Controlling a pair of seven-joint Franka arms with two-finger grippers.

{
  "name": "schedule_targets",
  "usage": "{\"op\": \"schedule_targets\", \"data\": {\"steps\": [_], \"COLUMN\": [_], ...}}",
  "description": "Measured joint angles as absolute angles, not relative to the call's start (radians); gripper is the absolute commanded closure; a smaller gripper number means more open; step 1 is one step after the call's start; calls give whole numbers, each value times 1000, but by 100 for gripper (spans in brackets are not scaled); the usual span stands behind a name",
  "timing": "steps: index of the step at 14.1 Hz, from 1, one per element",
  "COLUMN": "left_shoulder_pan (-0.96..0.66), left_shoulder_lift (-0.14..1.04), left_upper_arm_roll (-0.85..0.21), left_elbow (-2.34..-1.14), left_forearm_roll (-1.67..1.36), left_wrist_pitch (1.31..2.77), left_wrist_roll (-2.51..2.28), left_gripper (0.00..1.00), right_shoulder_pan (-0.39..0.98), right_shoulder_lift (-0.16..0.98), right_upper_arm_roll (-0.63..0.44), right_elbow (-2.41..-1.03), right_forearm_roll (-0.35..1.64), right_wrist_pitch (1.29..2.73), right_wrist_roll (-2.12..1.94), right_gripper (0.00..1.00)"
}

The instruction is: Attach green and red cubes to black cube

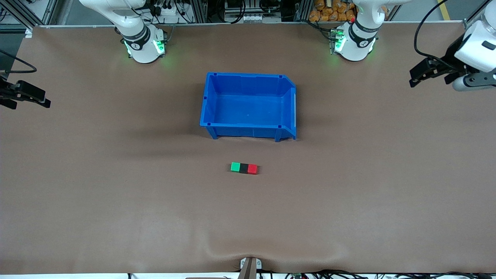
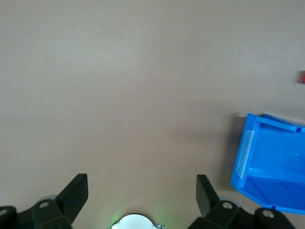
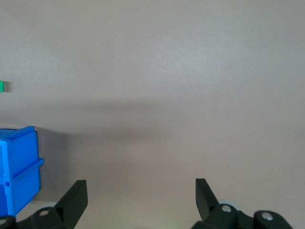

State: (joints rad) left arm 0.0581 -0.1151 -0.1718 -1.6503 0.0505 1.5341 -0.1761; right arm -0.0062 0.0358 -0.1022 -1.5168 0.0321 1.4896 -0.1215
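The green cube (image 1: 235, 167), the black cube (image 1: 243, 168) and the red cube (image 1: 252, 169) lie in one touching row on the brown table, nearer to the front camera than the blue bin (image 1: 248, 105). The black cube is in the middle. My left gripper (image 1: 415, 77) is open and empty, held up over the table's edge at the left arm's end. My right gripper (image 1: 40, 101) is open and empty over the right arm's end. The left arm is moving; the right arm waits. A sliver of the red cube (image 2: 303, 77) shows in the left wrist view, a sliver of the green cube (image 3: 2, 86) in the right wrist view.
The blue bin holds nothing and stands mid-table; it also shows in the left wrist view (image 2: 271, 162) and the right wrist view (image 3: 16, 167). The arms' bases (image 1: 145, 46) (image 1: 354, 44) stand along the table's edge farthest from the front camera.
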Motion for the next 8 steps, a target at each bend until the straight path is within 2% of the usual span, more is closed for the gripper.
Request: {"op": "schedule_targets", "data": {"steps": [8], "left_shoulder_pan": [58], "left_shoulder_lift": [-72], "left_upper_arm_roll": [-172], "left_elbow": [-1607], "left_forearm_roll": [51], "left_wrist_pitch": [1534], "left_wrist_roll": [-176], "left_gripper": [0], "right_shoulder_pan": [-6], "right_shoulder_lift": [36], "right_upper_arm_roll": [-102], "right_elbow": [-1517], "right_forearm_roll": [32], "right_wrist_pitch": [1489], "right_wrist_roll": [-121], "right_gripper": [0]}}
